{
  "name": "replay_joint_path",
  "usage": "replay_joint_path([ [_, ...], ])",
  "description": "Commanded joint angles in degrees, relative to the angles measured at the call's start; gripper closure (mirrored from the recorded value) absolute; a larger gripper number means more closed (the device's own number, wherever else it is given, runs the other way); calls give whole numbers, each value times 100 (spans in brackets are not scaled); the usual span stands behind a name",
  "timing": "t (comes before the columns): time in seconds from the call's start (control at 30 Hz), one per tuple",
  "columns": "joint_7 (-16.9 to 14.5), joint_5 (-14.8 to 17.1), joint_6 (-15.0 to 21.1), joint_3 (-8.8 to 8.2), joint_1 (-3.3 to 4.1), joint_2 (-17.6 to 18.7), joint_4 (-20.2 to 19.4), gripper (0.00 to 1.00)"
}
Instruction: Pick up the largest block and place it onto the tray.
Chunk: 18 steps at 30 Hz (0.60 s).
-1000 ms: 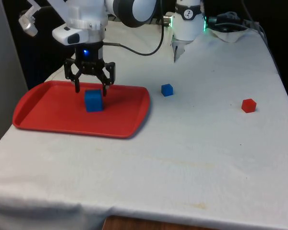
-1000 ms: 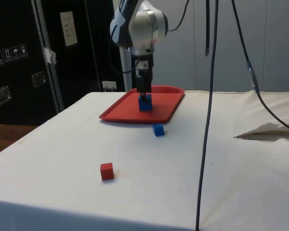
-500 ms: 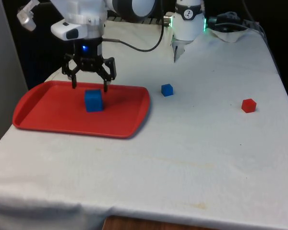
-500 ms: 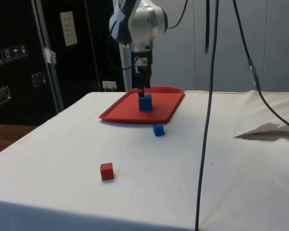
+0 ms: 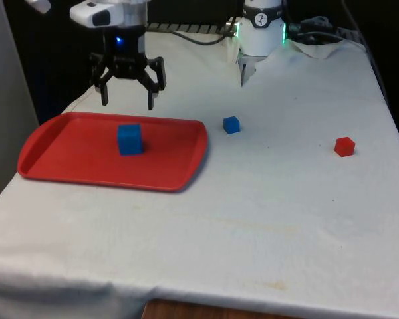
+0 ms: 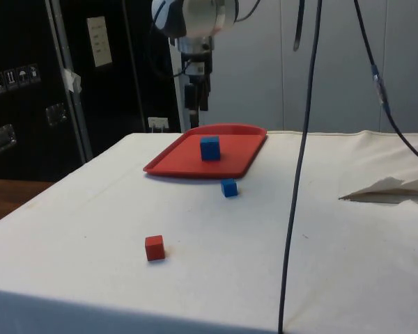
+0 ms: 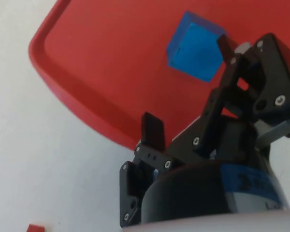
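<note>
Now the black two-finger gripper (image 5: 128, 100) has climbed well clear of the large blue cube-shaped block (image 5: 129, 139), where a second ago its fingers hung down on either side of the block, close to its top. The jaws are spread wide and hold nothing; the wrist view shows the same, with one black fingertip (image 7: 152, 131) apart from the other and the block (image 7: 195, 46) lying free on the red surface beyond them.

That block sits flat and upright on the shallow red plastic tray (image 5: 46, 143), roughly midway along its length and a little nearer the far rim than the near one. From the side view it stands (image 6: 210, 147) untouched inside the tray (image 6: 168, 162) with the gripper (image 6: 195, 94) well above it. It has not shifted during the lift, so the release looks clean.

Two smaller cubes remain on the white cloth-covered table (image 5: 266, 199): a small blue cube (image 5: 231, 124) just off the tray's corner on the front view's right, and a small red cube (image 5: 344, 146) well apart toward the table's edge on that same side.

Judging by this, the largest block is delivered and the task looks essentially complete; only the arm's retreat remains, and nothing near it seems at risk.
</note>
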Motion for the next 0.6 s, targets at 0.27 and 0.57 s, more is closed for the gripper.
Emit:
replay_joint_path([
  [0.27, 350, -413, -149, 0, 126, -395, 11, 0],
  [0.57, 842, -894, -361, -52, 350, -751, 115, 0],
])
